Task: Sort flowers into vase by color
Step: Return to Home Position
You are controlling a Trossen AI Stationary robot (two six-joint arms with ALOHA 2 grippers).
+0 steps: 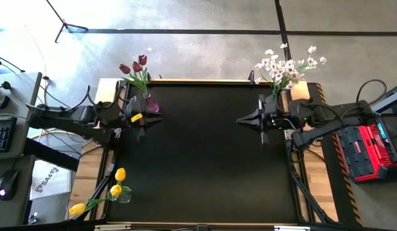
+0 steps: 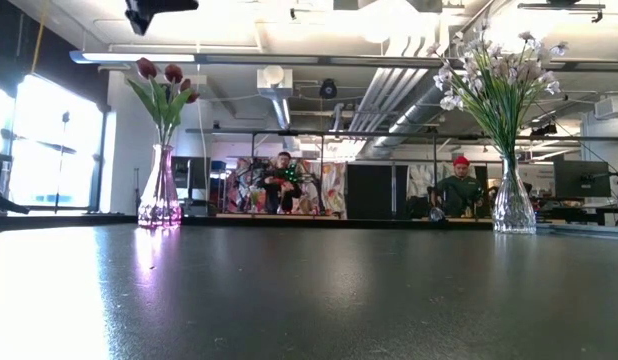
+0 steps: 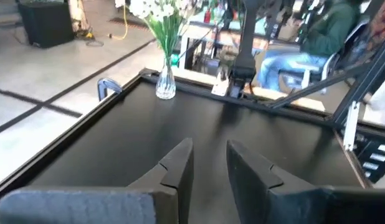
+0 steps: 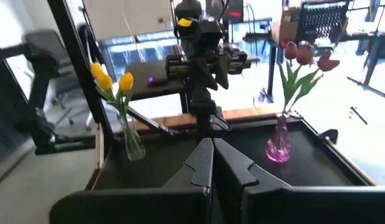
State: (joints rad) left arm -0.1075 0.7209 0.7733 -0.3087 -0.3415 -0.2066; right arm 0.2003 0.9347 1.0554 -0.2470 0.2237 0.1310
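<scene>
Dark red tulips (image 1: 135, 66) stand in a purple vase (image 1: 151, 103) at the table's far left. White blossom sprays (image 1: 287, 65) stand in a clear vase (image 2: 512, 205) at the far right. Yellow tulips (image 1: 117, 187) stand in a clear vase (image 4: 134, 147) at the near left corner. My left gripper (image 1: 160, 120) hovers open and empty by the purple vase, pointing toward the table's right. My right gripper (image 1: 239, 120) is shut and empty by the white blossoms' vase, pointing toward the table's left. No loose flower shows on the black table (image 1: 205, 167).
A red case (image 1: 370, 151) sits beyond the table's right edge. A keyboard (image 1: 0, 133) and a mouse (image 1: 6, 186) lie on a desk to the left. Two seated people (image 2: 283, 175) show in the room behind the table.
</scene>
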